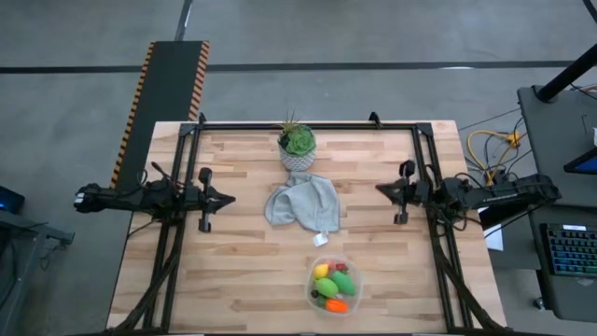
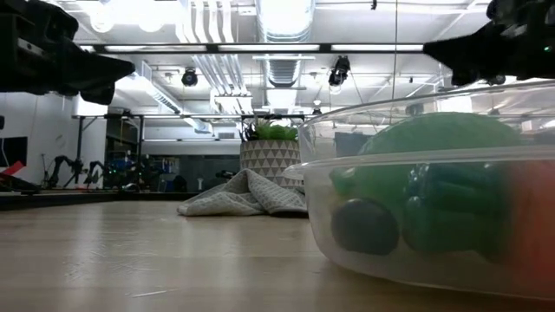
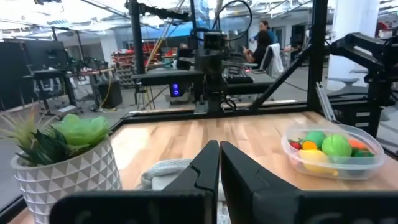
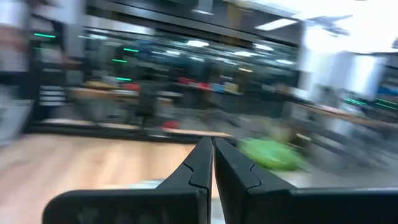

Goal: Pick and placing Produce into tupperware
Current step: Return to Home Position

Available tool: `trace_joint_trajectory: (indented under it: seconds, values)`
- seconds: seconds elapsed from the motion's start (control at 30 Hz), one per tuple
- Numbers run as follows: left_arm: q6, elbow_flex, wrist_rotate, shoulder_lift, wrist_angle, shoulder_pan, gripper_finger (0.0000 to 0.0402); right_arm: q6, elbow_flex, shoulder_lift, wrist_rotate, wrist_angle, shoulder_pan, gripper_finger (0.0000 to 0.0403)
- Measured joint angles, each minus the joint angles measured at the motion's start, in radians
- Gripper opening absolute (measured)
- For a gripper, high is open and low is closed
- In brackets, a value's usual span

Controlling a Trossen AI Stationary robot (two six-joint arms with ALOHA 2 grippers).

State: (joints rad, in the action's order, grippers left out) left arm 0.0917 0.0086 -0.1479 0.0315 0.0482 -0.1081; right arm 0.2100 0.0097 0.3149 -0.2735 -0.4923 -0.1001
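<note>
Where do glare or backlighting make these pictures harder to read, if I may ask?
Low view: bright ceiling lights leave the left gripper and right gripper as dark silhouettes, and the produce looks dim through the tupperware wall. Right wrist view: a white glare patch washes out one corner. High view: even light, soft shadows only.
</note>
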Motion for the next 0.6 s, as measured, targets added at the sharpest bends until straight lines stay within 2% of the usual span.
trace_joint_trajectory:
  seconds: [0.1,0.17,0.4,0.6]
  values:
    - [0.0,0.0,0.0,-0.006,0.004,0.003,0.0,-0.009,0.0,0.0,0.174,0.001,0.0,0.0009]
    - [-0.007,0.0,-0.005,-0.005,-0.007,0.002,0.0,-0.036,0.0,-0.002,0.233,0.008,-0.001,0.0009]
    - [-0.008,-0.001,-0.011,0.002,-0.009,0.002,0.0,-0.136,0.001,-0.031,0.245,0.174,0.0,0.0009]
    - [-0.009,-0.002,-0.011,0.007,-0.01,0.002,0.0,-0.133,0.053,-0.096,0.154,0.432,0.0,0.0009]
